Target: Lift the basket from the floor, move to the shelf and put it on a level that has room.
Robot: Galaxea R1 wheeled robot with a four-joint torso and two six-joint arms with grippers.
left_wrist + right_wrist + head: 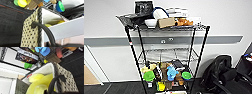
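While the head view looks down on the shelf point(167, 50), its top tier carries a white bowl point(150, 23), a brown cardboard box point(166, 22) and some orange-brown items that are too blurred to name. The middle wire tier point(166, 53) stands bare. On the lower tier sit green bowls point(149, 76) and a blue toy point(171, 72) among other clutter, and a black office chair point(220, 72) stands near the rack on the dark carpet floor point(121, 88).

From the left wrist view, the basket point(30, 31) shows large, its cream speckled woven side and dark braided rim close to the camera, with a dark loop handle point(42, 28) on that end. Inside lie yellow rounded items point(48, 25) against a white lining. In the right wrist view the other end of the basket and its own dark handle appear, with soft yellow items point(37, 82) heaped inside and a grey-white box point(18, 87) just beside them. The basket sits just in front of the rack's lower tier. Both grippers' jaws are nearly shut, each most likely on a basket handle.
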